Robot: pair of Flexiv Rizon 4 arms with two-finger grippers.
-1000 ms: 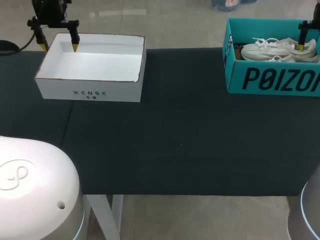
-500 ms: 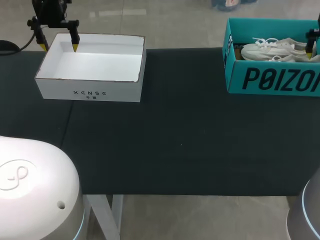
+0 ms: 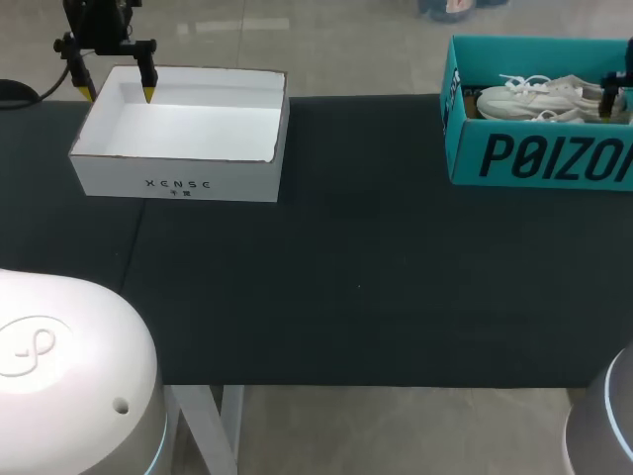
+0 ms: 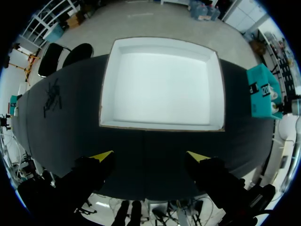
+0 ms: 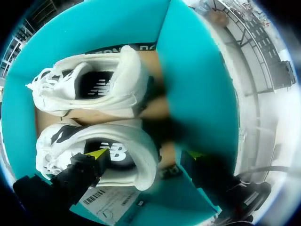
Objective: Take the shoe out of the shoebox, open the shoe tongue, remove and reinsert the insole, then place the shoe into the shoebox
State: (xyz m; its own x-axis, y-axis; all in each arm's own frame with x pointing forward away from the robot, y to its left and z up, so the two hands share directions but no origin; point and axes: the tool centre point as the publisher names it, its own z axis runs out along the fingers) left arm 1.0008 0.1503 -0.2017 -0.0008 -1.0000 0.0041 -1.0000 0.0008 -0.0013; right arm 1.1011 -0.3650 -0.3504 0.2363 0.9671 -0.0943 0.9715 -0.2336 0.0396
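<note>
Right wrist view looks straight down into the teal shoebox (image 5: 193,80), where two white sneakers lie side by side on their soles. The nearer sneaker (image 5: 127,165) sits just under my right claw (image 5: 146,153), and the farther sneaker (image 5: 94,87) lies beyond it. I judge the sneaker light, with a soft upper that will give under pressure and a firmer sole and heel. The padded heel collar, or a pinch across both side walls just ahead of it, looks like the safest hold. The right claw is spread wide and grasps nothing: one yellow tip hangs over the nearer sneaker's opening, the other over the shoebox wall. Whether either tip touches, I cannot tell. On the head view the shoebox stands at the far right corner of the dark surface (image 3: 346,277). My left claw (image 4: 149,156) is likewise released and empty, hovering at the edge of an empty white box (image 4: 160,89) at the far left.
</note>
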